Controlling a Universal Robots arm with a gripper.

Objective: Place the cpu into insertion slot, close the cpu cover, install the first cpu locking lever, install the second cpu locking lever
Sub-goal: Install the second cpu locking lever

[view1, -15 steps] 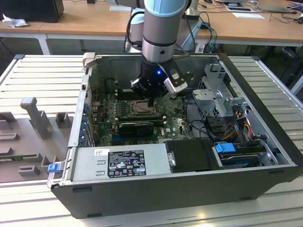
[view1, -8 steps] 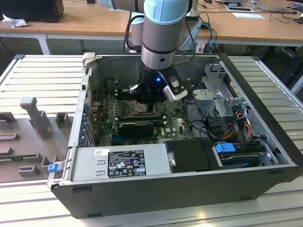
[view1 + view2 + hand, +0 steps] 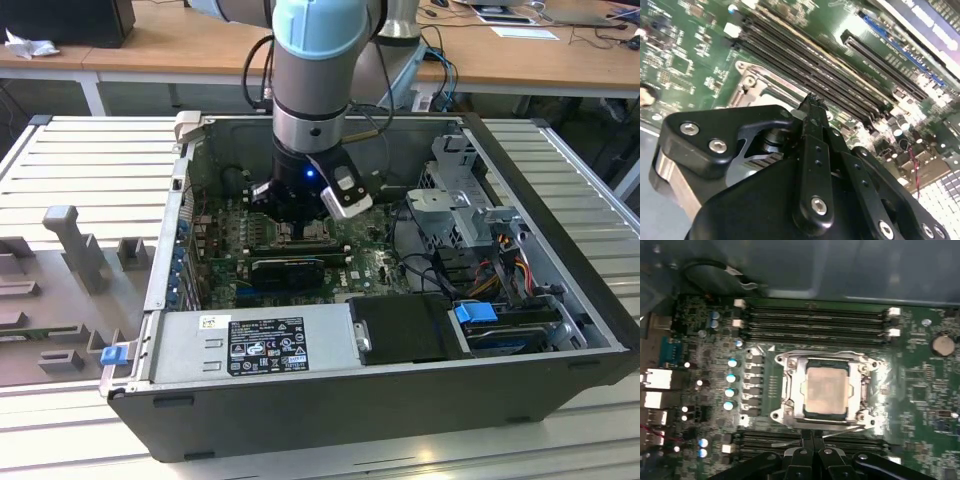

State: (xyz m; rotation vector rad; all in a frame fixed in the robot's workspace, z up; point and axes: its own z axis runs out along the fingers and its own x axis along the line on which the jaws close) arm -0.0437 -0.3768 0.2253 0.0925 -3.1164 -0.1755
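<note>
The black gripper (image 3: pixel 812 436) has its fingers pressed together, empty. Just beyond the fingertips, the pale beige-silver square cpu (image 3: pixel 826 389) lies under the grey metal-framed cpu cover (image 3: pixel 858 390).

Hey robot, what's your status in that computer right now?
Gripper shut, empty, at the insertion slot's edge. Cpu seated, cpu cover down over it. Nothing in the way.

Place: a robotics lab or electronics workshop.
Work surface: ribbed pale grey metal bench (image 3: pixel 95 150) under an open black desktop computer case (image 3: pixel 380 400).
At 12 o'clock: long light wooden desks (image 3: pixel 190 45) carrying cables and papers.
At 9 o'clock: grey moulded fixtures (image 3: pixel 75 245) on a tray.
Machine: pale blue and silver robot arm (image 3: pixel 315 75) over the green motherboard (image 3: pixel 385 262).
</note>
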